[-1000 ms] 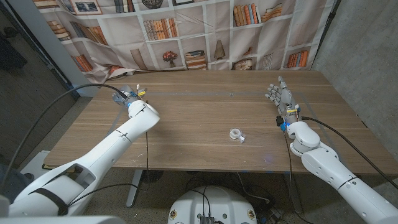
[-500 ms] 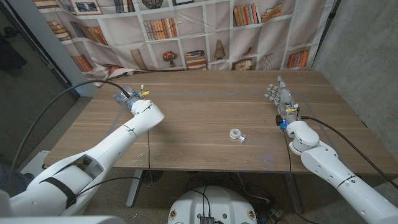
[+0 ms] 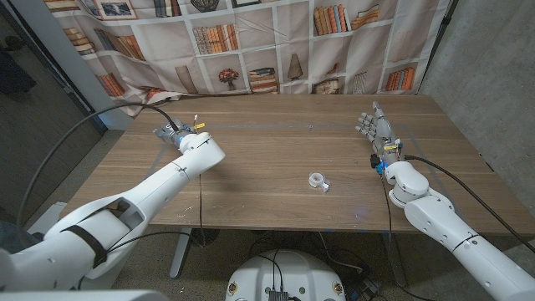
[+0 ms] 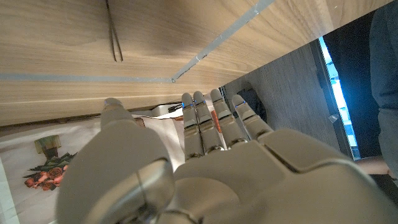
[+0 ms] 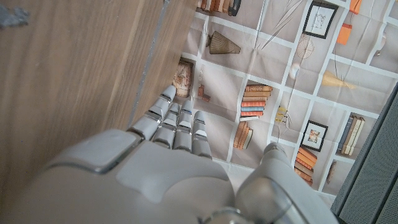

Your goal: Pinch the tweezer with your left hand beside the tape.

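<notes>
The left hand (image 3: 170, 131) holds nothing, its fingers (image 4: 211, 118) straight and side by side, reaching toward the table's far left edge and the bookshelf backdrop (image 3: 251, 42). Since a second ago its arm has swung a little rightward, the wrist now nearer the table's middle line. The tweezer (image 4: 114, 34) lies on the wood in the left wrist view, well apart from the fingertips, beside a pale blue tape line (image 4: 81, 79); in the head view it is too small to tell. The right hand (image 3: 378, 130) has not moved, open with fingers extended near the right edge. The tape (image 3: 318, 181), a small white roll, sits near the table's front middle, with bare wood all around it. The table (image 3: 276, 150) is brown wood grain; grey walls flank it.
</notes>
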You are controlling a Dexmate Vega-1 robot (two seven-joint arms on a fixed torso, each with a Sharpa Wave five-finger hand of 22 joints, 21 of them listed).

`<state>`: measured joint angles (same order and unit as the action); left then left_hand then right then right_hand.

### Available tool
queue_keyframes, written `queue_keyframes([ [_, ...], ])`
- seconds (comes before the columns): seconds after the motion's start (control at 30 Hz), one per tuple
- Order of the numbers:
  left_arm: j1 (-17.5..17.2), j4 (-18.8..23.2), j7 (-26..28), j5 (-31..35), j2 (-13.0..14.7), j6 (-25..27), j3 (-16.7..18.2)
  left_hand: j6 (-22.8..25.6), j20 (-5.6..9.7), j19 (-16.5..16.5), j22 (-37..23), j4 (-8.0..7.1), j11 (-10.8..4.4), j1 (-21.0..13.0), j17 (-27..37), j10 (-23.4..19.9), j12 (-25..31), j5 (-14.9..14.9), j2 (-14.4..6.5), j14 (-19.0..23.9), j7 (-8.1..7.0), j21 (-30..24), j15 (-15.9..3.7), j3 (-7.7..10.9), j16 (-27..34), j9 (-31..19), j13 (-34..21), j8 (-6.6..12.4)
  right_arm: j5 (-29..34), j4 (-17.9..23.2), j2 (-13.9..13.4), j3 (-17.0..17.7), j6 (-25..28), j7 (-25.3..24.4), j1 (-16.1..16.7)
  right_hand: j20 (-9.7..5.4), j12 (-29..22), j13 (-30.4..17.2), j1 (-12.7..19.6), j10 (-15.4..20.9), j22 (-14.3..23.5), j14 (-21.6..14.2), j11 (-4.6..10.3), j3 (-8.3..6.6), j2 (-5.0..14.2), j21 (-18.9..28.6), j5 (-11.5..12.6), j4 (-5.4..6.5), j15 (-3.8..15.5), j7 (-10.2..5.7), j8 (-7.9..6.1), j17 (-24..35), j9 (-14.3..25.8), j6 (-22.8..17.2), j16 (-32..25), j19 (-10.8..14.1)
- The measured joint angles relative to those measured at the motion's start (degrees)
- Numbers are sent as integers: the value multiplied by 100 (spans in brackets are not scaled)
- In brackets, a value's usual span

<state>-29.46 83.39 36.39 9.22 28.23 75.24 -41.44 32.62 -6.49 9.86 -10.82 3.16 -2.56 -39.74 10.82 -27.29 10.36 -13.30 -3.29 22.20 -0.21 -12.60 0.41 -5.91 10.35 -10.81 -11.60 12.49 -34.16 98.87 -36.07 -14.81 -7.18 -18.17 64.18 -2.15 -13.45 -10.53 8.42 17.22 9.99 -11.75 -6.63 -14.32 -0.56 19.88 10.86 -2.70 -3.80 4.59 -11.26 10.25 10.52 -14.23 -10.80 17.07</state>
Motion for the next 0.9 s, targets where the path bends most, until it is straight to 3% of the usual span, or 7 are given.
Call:
queue_keyframes([
  [0.1,0,0,-91,0,0,54,0,-61,-142,-142,0,0,119,-22,27,345,0,0,-22,-284,1,19,84,0,0,-27,-2,-23,0,5,-1,0,0,0,0,19,0,0,0,0,0,-6,0,0,0,0,0,0,-6,0,0,0,0,0,0,20],
  [0.13,123,-78,-149,0,26,84,-190,-61,-162,-162,0,0,144,-23,28,414,0,0,-23,-334,1,34,96,0,0,-27,-2,-23,0,13,-2,0,13,-3,0,19,0,0,0,0,0,-6,0,0,0,0,0,0,-6,0,0,0,0,0,0,20],
  [0.23,194,-113,-265,0,42,134,-295,-34,-213,-213,0,33,258,-93,27,568,0,0,-92,-455,27,54,133,33,0,-27,-2,-22,0,30,-2,0,19,-14,13,19,0,0,0,0,0,-7,0,0,0,0,0,0,-6,0,0,0,0,0,0,20],
  [0.37,347,-191,-484,-22,75,212,-514,54,-282,-326,0,68,316,-169,28,797,0,0,-169,-608,115,77,186,68,0,-27,-2,-22,0,47,-2,0,26,-36,30,19,0,0,0,0,0,-6,0,0,0,0,0,0,-6,0,0,0,0,0,0,19],
  [0.57,534,-292,-753,-76,114,298,-777,54,-394,-566,-26,152,411,-397,53,1297,0,0,-243,-1031,115,117,275,152,0,-27,-2,-22,0,62,0,-1,30,-59,42,19,40,0,0,0,0,-6,0,0,0,0,0,0,-5,0,0,0,0,0,0,19],
  [0.77,690,-341,-997,-8,154,386,-1040,123,-549,-1357,-27,247,520,-543,36,2086,0,0,-177,-1921,133,204,546,118,-48,-27,12,-22,5,77,10,-10,32,-83,54,19,40,0,0,0,0,-6,0,0,0,0,0,0,-5,0,0,0,0,1,0,19],
  [0.9,688,-322,-1156,221,156,415,-1063,219,-566,-1739,-27,254,511,-603,18,2306,0,0,-117,-2253,93,204,673,111,-48,-26,16,-22,8,90,14,-15,42,-94,60,19,40,0,0,0,0,-6,0,16,0,0,0,-16,-5,1,0,0,0,1,0,19],
])
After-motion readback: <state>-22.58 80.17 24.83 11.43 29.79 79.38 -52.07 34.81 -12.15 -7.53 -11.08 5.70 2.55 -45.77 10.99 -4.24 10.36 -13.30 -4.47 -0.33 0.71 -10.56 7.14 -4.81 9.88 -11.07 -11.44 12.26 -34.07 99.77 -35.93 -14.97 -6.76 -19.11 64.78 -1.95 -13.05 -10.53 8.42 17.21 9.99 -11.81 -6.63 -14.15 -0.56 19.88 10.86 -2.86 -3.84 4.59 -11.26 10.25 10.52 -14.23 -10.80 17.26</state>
